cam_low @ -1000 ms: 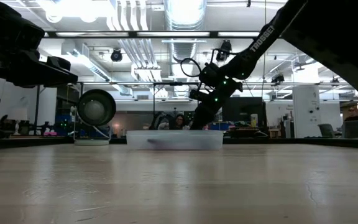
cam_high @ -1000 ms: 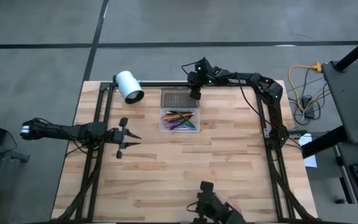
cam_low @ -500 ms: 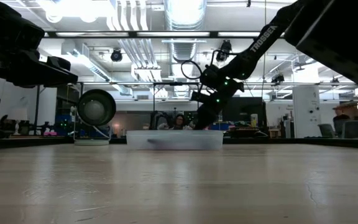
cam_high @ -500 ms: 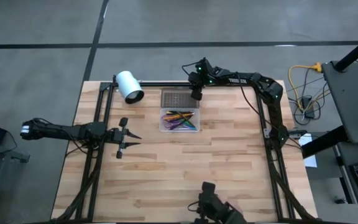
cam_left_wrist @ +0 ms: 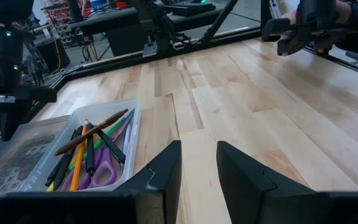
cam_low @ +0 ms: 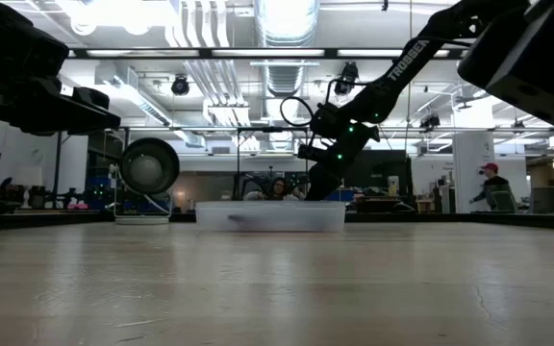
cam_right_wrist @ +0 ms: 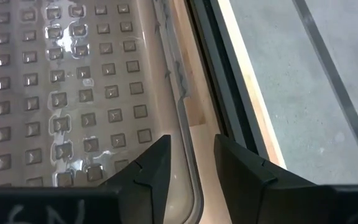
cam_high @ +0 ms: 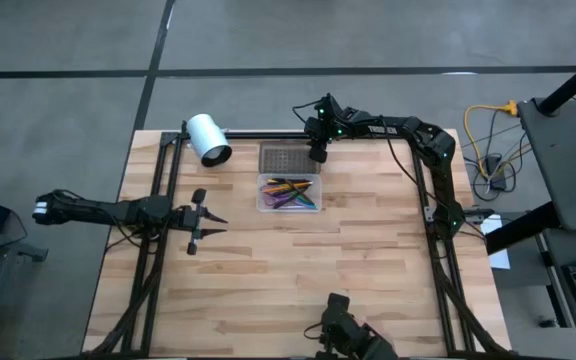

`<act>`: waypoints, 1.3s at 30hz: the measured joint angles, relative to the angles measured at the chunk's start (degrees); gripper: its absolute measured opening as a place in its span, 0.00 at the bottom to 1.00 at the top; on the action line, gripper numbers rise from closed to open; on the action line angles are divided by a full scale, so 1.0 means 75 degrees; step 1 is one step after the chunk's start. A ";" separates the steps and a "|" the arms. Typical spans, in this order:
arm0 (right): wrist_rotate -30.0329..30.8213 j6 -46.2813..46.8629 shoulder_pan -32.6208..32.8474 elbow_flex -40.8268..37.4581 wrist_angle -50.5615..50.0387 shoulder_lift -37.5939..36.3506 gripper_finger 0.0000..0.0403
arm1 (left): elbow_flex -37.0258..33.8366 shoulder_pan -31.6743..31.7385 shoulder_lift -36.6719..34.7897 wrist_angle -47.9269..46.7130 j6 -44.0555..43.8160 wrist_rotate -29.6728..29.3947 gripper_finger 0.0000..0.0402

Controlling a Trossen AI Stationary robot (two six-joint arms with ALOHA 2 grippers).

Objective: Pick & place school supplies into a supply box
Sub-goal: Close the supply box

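The supply box (cam_high: 289, 193) is a clear case resting on its base in the far middle of the table. It holds several pens and pencils (cam_left_wrist: 89, 148) and purple-handled scissors (cam_left_wrist: 101, 174). Its grey dotted lid (cam_high: 285, 159) lies flat on the table just beyond it. My right gripper (cam_high: 317, 153) is open and points down over the lid's right rim (cam_right_wrist: 180, 106). One finger stands over the lid and the other over the bare strip beside it. I cannot tell whether it touches. My left gripper (cam_high: 211, 220) is open and waits at the table's left, facing the box (cam_left_wrist: 79, 127).
A white lamp stands on its base at the far left corner, left of the lid. A black frame rail (cam_right_wrist: 216, 93) runs along the far edge right beside the lid. Bare wood (cam_high: 298, 270) stretches from the box to the near edge. People move in the room behind (cam_low: 490, 183).
My right gripper has drifted a little toward the table's right edge while staying low over the lid's rim. The box, lid and left arm have kept still.
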 joint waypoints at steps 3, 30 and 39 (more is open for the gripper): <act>0.0025 0.0064 -0.0020 0.0000 -0.0101 0.0000 0.27 | 0.0001 -0.0002 0.0000 -0.0001 0.0001 0.0000 0.22; 0.0623 0.0010 -0.0090 0.0000 -0.0475 0.0003 0.09 | 0.0001 -0.0003 0.0000 -0.0002 0.0000 -0.0001 0.22; 0.0600 0.0008 -0.0085 0.0000 -0.0475 0.0003 0.03 | 0.0001 0.0000 0.0000 -0.0002 0.0000 0.0001 0.22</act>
